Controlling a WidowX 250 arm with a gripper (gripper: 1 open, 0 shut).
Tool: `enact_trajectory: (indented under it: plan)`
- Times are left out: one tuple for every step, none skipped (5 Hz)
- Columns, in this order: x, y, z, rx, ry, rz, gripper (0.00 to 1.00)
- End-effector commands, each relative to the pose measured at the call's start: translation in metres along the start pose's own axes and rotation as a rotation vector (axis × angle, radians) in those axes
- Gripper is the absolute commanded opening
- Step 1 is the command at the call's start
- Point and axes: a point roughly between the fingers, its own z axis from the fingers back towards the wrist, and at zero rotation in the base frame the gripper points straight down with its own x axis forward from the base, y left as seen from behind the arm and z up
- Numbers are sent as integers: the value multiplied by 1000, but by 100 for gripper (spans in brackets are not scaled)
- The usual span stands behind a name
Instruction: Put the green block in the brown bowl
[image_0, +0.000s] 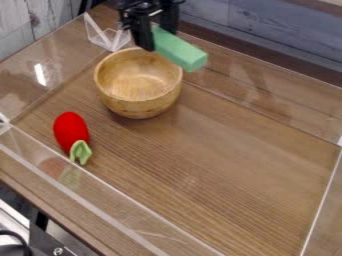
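The green block (182, 51) hangs tilted at the far side of the table, just above and behind the far right rim of the brown bowl (138, 82). My gripper (146, 40) comes down from the top edge and is shut on the block's left end. The wooden bowl stands upright with nothing in it, a little nearer the camera than the gripper. The fingertips are partly hidden behind the block.
A red strawberry toy (70, 130) with a green leaf lies at the left, near the front wall. Clear plastic walls (160, 225) ring the wooden table. A clear folded piece (102, 32) stands at the back left, beside the gripper.
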Motion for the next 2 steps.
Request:
enact_trajectory:
  plan:
    - [15,6,9,-35,-33,-15,0]
    - [20,11,4,-35,-38,-33,0]
